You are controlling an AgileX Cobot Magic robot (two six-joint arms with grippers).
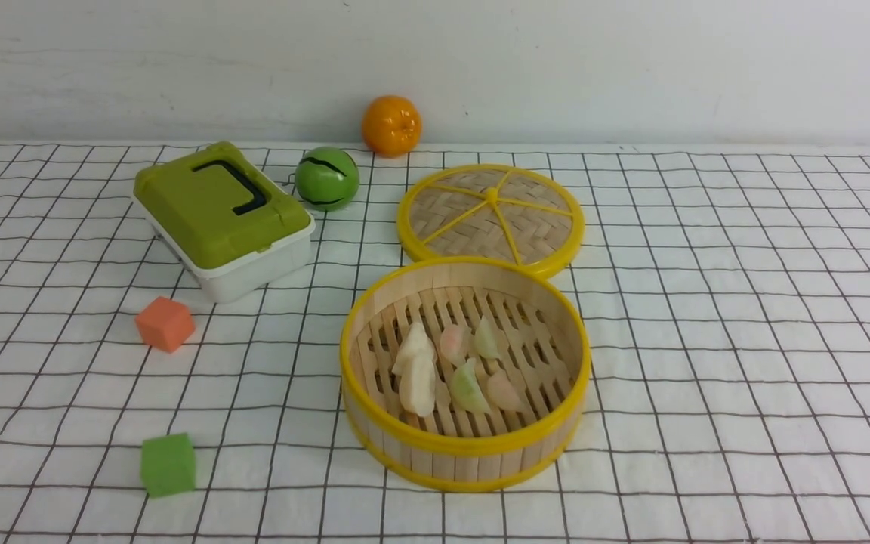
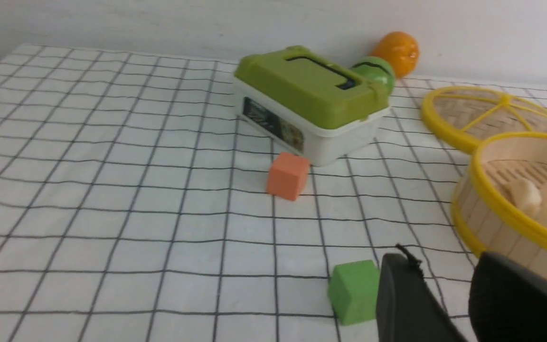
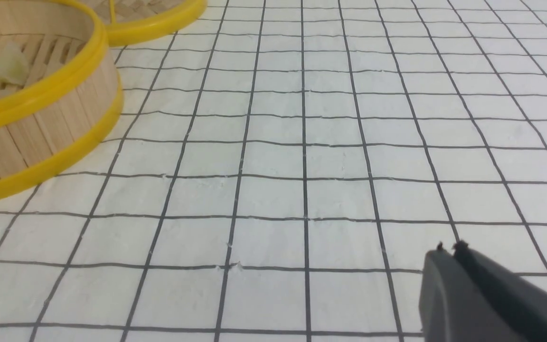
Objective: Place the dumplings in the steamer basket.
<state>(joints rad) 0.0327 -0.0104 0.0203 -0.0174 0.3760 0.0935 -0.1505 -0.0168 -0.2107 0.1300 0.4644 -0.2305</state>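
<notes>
Both claws were low and near, and neither showed from the front. In its own wrist view the left claw (image 2: 444, 294) had its two dark fingers apart with nothing between them. The right claw (image 3: 449, 247) had its fingers pressed together, and it held nothing either.

Just beside the left claw sat a small green foam cube (image 1: 168, 464) on the white worktop with black grid lines (image 1: 707, 378). A bit further off was an orange foam cube (image 1: 165, 323).

In the middle of the worktop stood the round bamboo steamer basket with yellow rims (image 1: 465, 446). Six little crescent dumplings, pale white, pink and light green (image 1: 454, 366), lay inside it on the wooden slats. Two white ones touched each other on the left side. The pink and green ones lay close together next to them. I could not see any dumpling out on the cloth.

Behind the basket lay a flat woven lid with yellow spokes (image 1: 491, 219), just touching the basket's far rim or very close to it. To the left of the lid was a green and white plastic box with a dark handle (image 1: 222, 219). Near the box was a green ball with black lines (image 1: 327, 179), and by the wall was a toy orange (image 1: 391, 125).

I think the job looked done, since all six dumplings were in. The next move was probably just to pull both arms back and keep them away from the basket so nothing got bumped.
</notes>
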